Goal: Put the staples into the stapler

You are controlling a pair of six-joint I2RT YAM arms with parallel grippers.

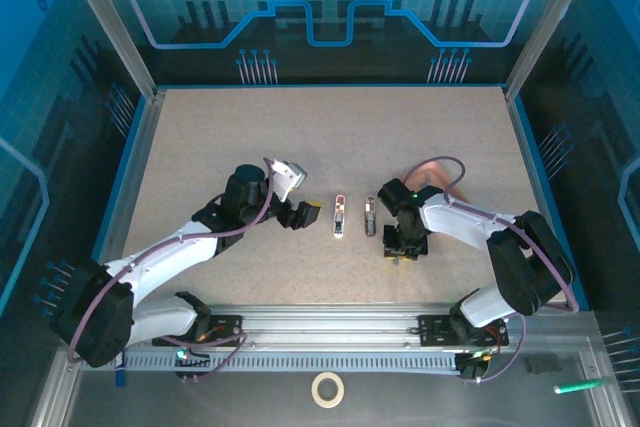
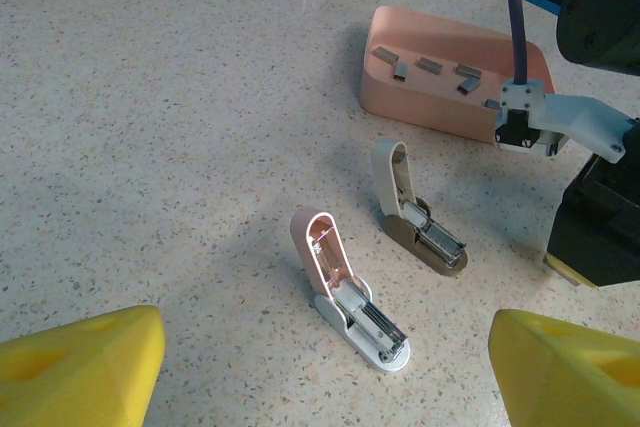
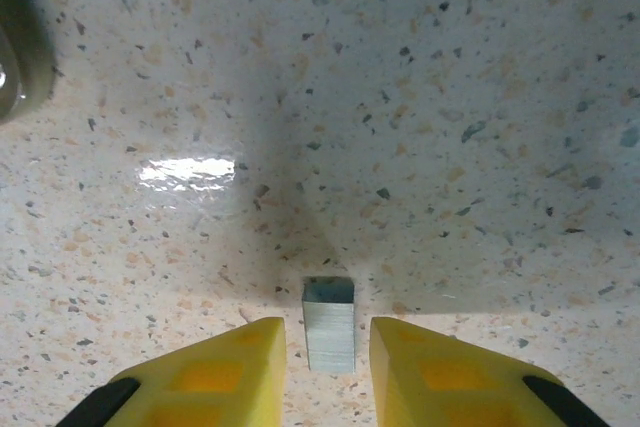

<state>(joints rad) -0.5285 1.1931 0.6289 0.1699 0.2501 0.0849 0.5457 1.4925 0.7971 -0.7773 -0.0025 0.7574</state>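
Grey staples between tips of right pincer, wrist close-up

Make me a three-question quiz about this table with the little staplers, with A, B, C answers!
1. Where do the loose staples lie?
A. on the pink tray
B. in a blue cup
C. on a paper plate

2. How many staplers sit on the table?
A. one
B. two
C. five

3. How is the white stapler?
A. shut flat
B. flipped open
C. lifted in the air

Answers:
1 A: the small grey strips rest on the tray's top.
2 B: the white stapler and a beige stapler sit side by side.
3 B: its lid stands up, so the channel inside shows.
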